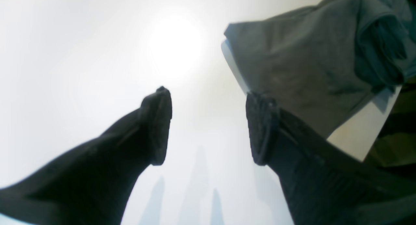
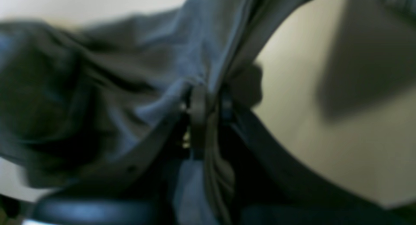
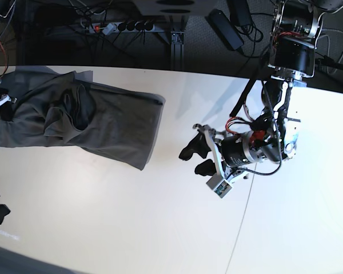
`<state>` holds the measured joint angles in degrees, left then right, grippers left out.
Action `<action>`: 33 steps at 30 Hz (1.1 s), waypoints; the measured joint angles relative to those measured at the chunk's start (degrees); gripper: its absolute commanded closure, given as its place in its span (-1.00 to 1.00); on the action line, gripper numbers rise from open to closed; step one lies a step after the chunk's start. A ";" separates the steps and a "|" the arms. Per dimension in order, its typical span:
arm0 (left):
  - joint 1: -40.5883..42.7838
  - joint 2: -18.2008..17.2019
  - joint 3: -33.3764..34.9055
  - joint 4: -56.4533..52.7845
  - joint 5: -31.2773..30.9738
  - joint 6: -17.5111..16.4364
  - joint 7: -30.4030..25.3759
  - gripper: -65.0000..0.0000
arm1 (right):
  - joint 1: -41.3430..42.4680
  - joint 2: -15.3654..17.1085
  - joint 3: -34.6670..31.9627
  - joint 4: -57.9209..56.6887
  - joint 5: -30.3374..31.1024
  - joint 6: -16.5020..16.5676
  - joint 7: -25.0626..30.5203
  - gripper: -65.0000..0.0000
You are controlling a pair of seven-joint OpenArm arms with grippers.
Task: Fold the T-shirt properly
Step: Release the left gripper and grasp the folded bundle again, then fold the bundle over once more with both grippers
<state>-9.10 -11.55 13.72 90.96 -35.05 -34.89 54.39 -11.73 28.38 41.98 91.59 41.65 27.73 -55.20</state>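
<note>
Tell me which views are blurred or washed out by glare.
Right wrist view: heavily blurred, the T-shirt smeared around the right gripper. Left wrist view: a bright glare patch bleaches the table; the open left gripper is near-silhouette. Base view: sharp, evenly lit.

A robotics lab: a plain white table (image 3: 131,217) carries a robot arm (image 3: 257,145) with exposed wiring, while behind its far edge a power strip (image 3: 123,26), a black adapter (image 3: 226,28) and loose cables (image 3: 257,51) lie on dark flooring.
</note>
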 measured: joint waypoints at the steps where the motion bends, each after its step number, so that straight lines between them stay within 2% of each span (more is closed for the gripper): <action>1: 0.07 0.13 0.00 0.02 0.02 0.00 0.02 -0.20 | 1.25 0.63 0.02 0.00 2.14 0.00 -1.27 1.00; 3: 0.83 0.20 0.13 0.02 0.07 0.00 -0.39 -0.20 | 3.74 1.16 0.00 0.17 5.53 0.02 -4.37 1.00; 6: 3.02 0.11 0.09 -0.31 2.69 0.00 -0.46 -0.20 | 4.96 1.11 -1.99 1.44 6.78 0.02 -5.01 1.00; 11: 4.87 0.28 0.07 -6.16 3.21 0.02 -0.74 -0.20 | 6.01 1.11 -13.18 7.39 4.00 0.04 -5.38 1.00; 13: 5.64 0.98 -0.20 -8.13 2.01 0.15 -2.58 -0.20 | 6.01 0.92 -17.29 10.08 4.09 0.02 -5.18 1.00; 19: 5.33 1.55 0.92 -12.85 -0.66 -0.11 -5.90 -0.20 | 5.88 -3.50 -22.77 19.43 -0.63 0.02 -4.85 1.00; 24: 4.72 1.40 8.00 -15.10 -2.34 -0.44 -9.40 -0.20 | 5.84 -8.02 -26.21 21.66 -2.78 0.02 -3.87 1.00; 28: 4.63 2.10 14.29 -16.50 -2.95 -0.50 -13.31 -0.20 | 5.86 -10.03 -29.90 23.34 -7.19 0.02 -2.89 1.00; 33: 4.68 3.98 15.30 -17.40 -2.29 -0.76 -13.94 -0.20 | 5.86 -10.62 -37.44 23.43 -11.19 0.02 -1.16 1.00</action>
<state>-4.43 -7.57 29.02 73.56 -37.34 -35.66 40.45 -5.87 17.76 4.54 115.02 30.46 27.75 -56.36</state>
